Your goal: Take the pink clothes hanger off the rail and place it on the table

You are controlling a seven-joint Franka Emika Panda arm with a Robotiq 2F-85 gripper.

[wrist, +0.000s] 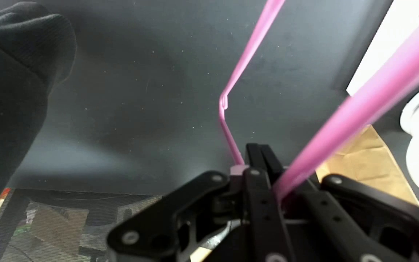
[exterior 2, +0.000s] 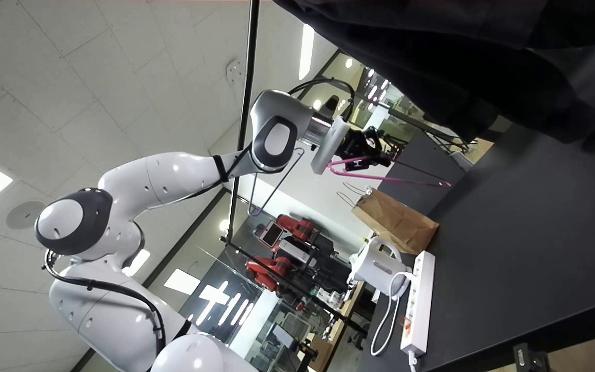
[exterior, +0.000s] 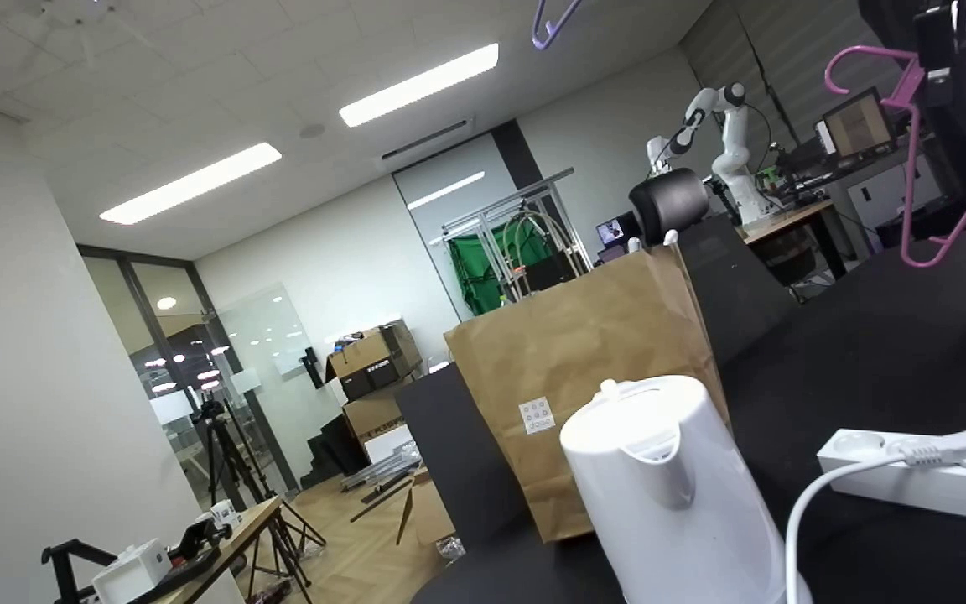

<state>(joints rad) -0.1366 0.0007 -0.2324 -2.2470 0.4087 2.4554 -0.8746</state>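
The pink clothes hanger [exterior: 912, 176] is off the rail [exterior 2: 246, 103], gripped near its hook end. In an exterior view its frame [exterior 2: 380, 177] reaches from my gripper [exterior 2: 386, 161] toward the dark table [exterior 2: 514, 232]. In the wrist view my gripper [wrist: 262, 149] has its fingertips together, with the pink rod [wrist: 249, 47] passing between the fingers. The table [wrist: 151, 94] lies below the hanger in the wrist view. I cannot tell whether the hanger's lower end touches the table. The held part is partly hidden by the fingers.
A purple hanger [exterior 2: 279, 184] hangs on the rail. A brown paper bag [exterior: 584, 335], a white kettle [exterior: 684, 503] and a white power strip [exterior 2: 420, 305] with its white cable stand on the table. Dark cloth [exterior 2: 432, 67] hangs beside the gripper, also at left in the wrist view [wrist: 13, 72].
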